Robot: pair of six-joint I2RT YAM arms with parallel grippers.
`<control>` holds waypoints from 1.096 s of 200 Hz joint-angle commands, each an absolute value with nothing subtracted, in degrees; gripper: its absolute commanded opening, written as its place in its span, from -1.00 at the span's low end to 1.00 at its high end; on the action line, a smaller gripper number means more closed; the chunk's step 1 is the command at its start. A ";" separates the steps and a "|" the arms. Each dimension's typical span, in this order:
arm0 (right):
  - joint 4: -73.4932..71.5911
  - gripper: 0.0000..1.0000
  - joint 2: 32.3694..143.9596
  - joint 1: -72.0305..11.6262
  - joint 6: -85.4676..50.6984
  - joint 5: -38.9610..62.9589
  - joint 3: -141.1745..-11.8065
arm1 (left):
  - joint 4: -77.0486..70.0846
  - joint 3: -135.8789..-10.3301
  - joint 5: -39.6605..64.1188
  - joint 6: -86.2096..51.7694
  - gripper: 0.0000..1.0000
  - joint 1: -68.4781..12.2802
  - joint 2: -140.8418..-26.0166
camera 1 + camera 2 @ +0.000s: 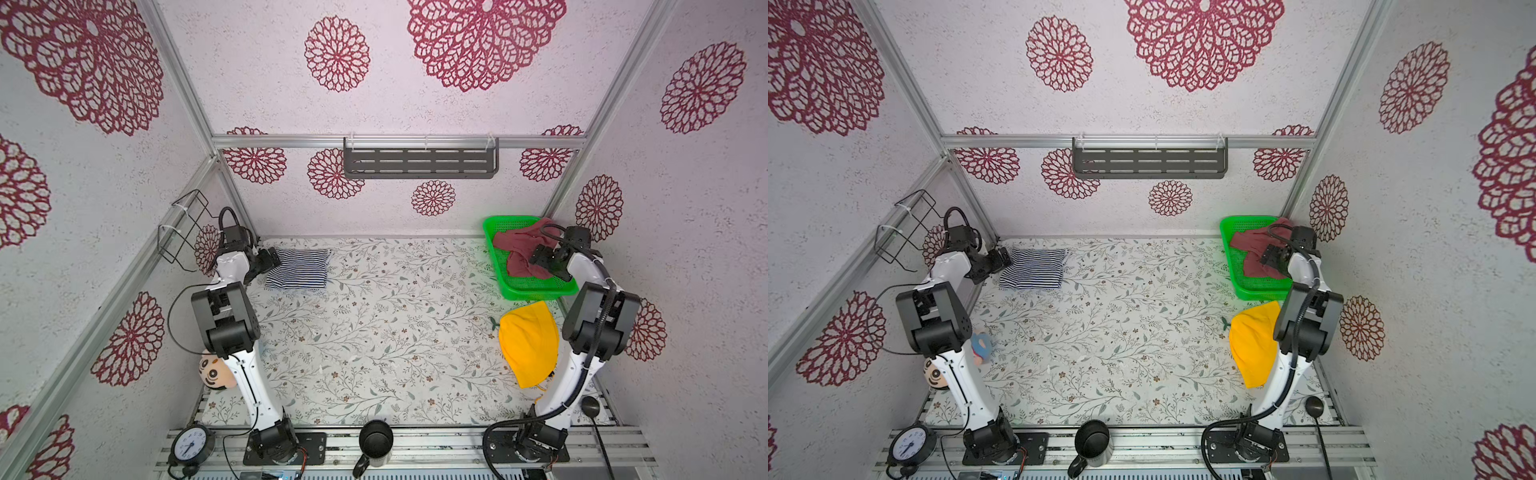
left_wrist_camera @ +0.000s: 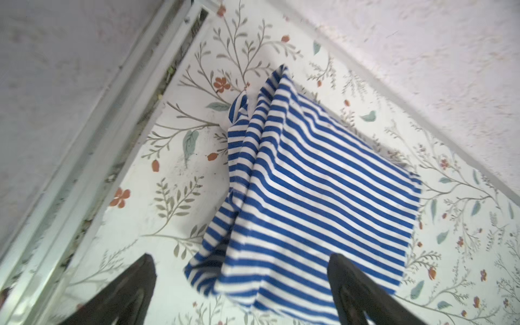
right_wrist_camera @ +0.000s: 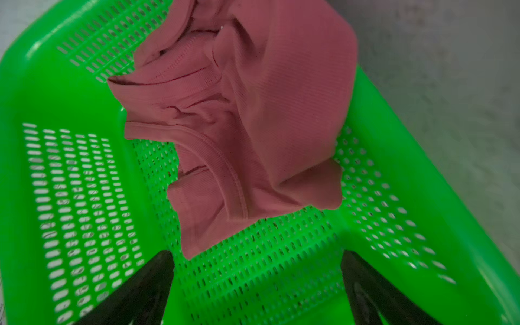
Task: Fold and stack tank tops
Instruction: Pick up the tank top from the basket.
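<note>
The striped tank top [image 1: 299, 269] [image 1: 1034, 269] lies folded into a rough rectangle on the flowered table at the back left. My left gripper [image 1: 270, 259] [image 2: 240, 257] hovers at its left edge, open, with nothing held; one fingertip [image 2: 346, 275] stands over the cloth. The maroon tank top [image 1: 517, 249] [image 3: 253, 112] lies crumpled in the green basket [image 1: 536, 291] [image 3: 70, 84] at the back right, partly draped over its far rim. My right gripper [image 1: 540, 259] [image 3: 257, 253] hangs open over the basket floor, just short of the maroon cloth.
A yellow cloth [image 1: 530, 345] lies by the right arm. A black mug [image 1: 375, 440] and a clock [image 1: 191, 444] stand on the front rail. A plush toy [image 1: 214, 372] sits behind the left arm. A wire rack [image 1: 183, 228] hangs on the left wall.
</note>
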State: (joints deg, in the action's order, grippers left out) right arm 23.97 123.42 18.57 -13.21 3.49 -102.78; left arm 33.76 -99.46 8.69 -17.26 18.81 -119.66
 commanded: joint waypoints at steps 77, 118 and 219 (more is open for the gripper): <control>24.35 0.78 138.38 15.73 -19.45 -0.32 -117.68 | 22.69 -63.90 -4.37 -20.96 0.95 1.80 -81.11; 22.98 -0.80 134.88 15.71 -18.26 -0.94 -117.41 | 21.58 -57.32 -6.11 -28.49 0.93 -6.74 -71.09; 25.32 -1.00 104.79 9.23 -13.93 6.78 -112.94 | 14.80 -61.62 -7.50 -34.15 0.86 -24.90 -75.70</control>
